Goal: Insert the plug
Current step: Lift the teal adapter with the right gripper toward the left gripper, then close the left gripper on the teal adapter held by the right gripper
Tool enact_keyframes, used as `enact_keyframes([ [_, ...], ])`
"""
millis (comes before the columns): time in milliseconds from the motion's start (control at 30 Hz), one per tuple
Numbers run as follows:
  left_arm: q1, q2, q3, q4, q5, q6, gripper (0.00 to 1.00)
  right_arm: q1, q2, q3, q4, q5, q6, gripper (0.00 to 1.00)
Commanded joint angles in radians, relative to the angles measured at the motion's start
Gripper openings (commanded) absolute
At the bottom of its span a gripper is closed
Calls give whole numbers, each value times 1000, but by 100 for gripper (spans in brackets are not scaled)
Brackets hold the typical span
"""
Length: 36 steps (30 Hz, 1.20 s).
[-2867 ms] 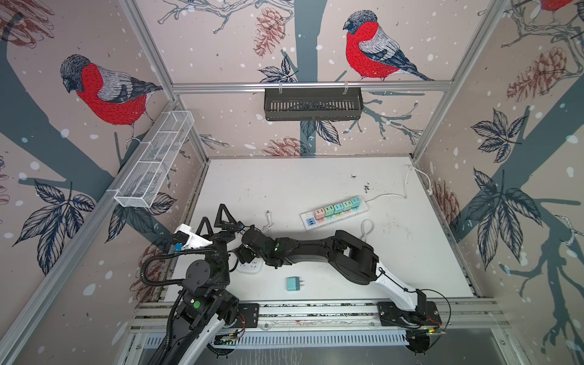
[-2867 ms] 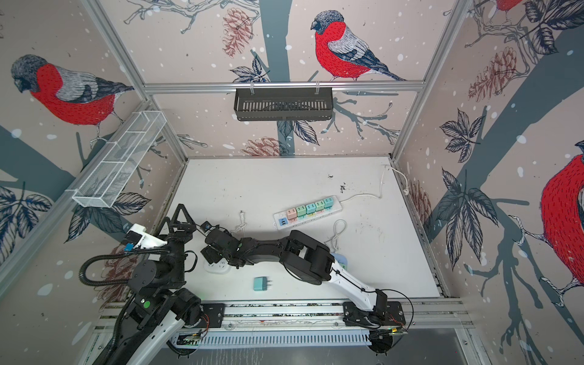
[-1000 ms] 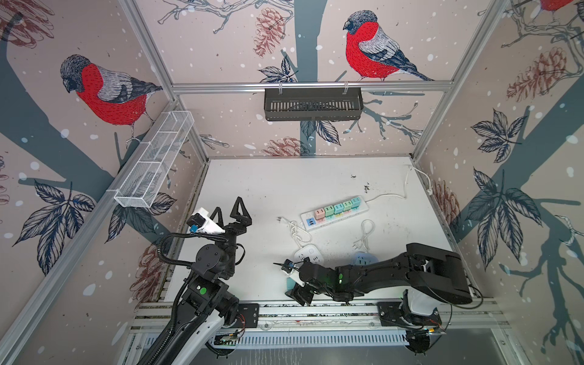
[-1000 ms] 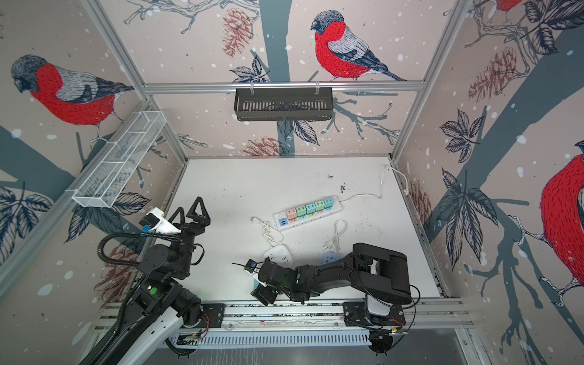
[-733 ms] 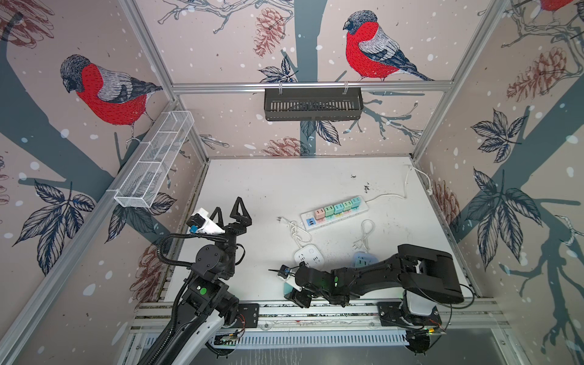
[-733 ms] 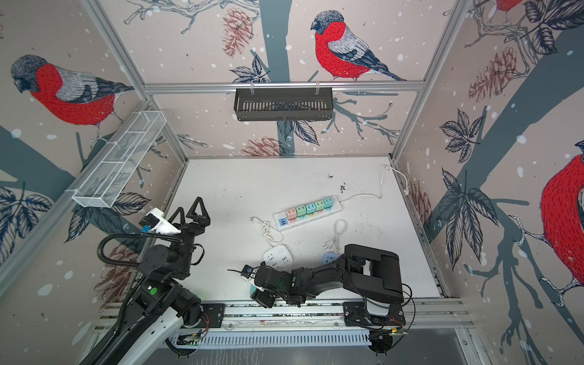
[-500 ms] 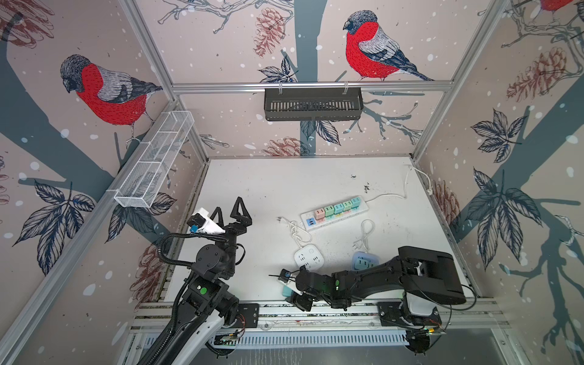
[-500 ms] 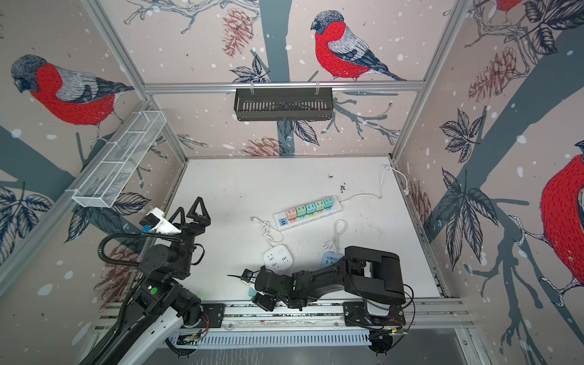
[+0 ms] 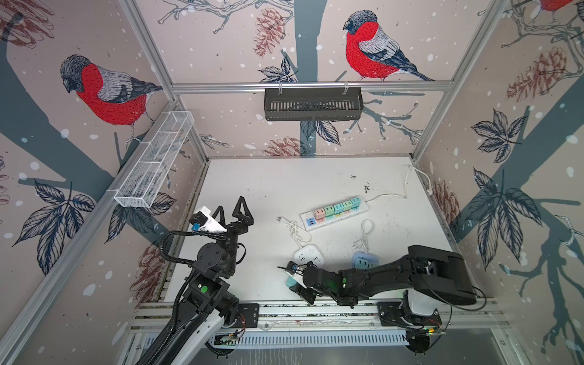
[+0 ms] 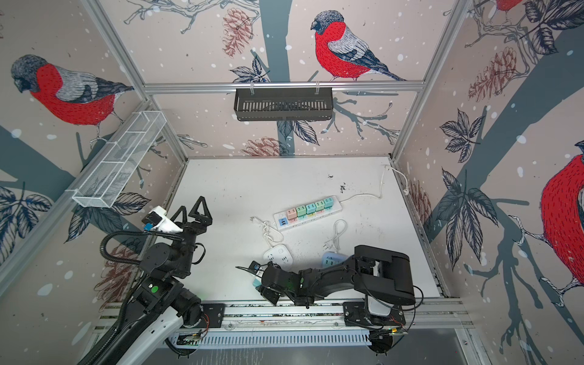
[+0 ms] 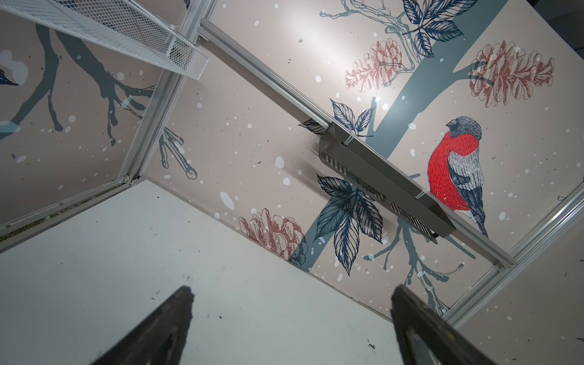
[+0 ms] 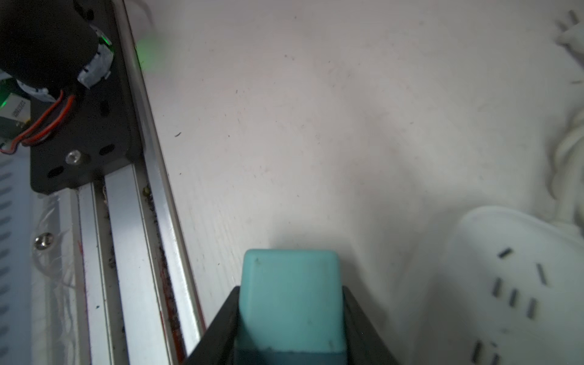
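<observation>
The teal plug [image 12: 289, 294] sits pinched between the black fingers of my right gripper [image 12: 290, 289], which is shut on it. In both top views this gripper [image 9: 294, 282] [image 10: 257, 286] lies low near the table's front edge, with the plug [image 9: 289, 279] [image 10: 254, 283] mostly hidden under it. A white square socket [image 9: 309, 255] [image 12: 512, 284] lies just behind it. My left gripper [image 9: 230, 203] [image 11: 292, 289] hangs open and empty at the left, tilted up toward the back wall.
A long power strip [image 9: 335, 211] with several pastel plugs lies mid-table, its cord running to the right wall. A blue socket [image 9: 365, 260] sits partly under my right arm. Loose white cables [image 9: 295, 230] lie between them. The metal front rail [image 12: 126, 252] runs beside the plug.
My right arm left the white socket at the left and came to the teal plug by the front edge. Its jaws closed on the plug. The left arm shifted a little sideways earlier, then stayed still.
</observation>
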<state>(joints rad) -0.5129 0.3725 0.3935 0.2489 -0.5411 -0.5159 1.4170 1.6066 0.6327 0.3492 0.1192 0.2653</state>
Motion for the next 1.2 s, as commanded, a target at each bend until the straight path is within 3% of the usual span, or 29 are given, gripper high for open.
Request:
enact_keyframes([
  [0, 1, -3, 15, 36, 55, -9, 97, -23, -95, -32, 88, 71, -21, 27],
  [367, 1, 27, 35, 63, 296, 19, 97, -249, -452, -189, 222, 208, -93, 20],
  [467, 1, 113, 63, 103, 399, 70, 97, -310, -525, -220, 240, 230, -114, 17],
  [633, -1, 293, 195, 15, 628, 82, 94, -365, -649, -312, 334, 315, -218, 14],
  [767, -12, 398, 231, 47, 786, 75, 91, -433, -743, -378, 405, 292, -293, 8],
  [900, -74, 457, 297, -20, 769, 132, 89, -513, -836, -408, 410, 78, -405, 7],
  [1167, -251, 571, 384, -82, 704, 273, 85, -518, -862, -422, 408, 140, -634, 4],
])
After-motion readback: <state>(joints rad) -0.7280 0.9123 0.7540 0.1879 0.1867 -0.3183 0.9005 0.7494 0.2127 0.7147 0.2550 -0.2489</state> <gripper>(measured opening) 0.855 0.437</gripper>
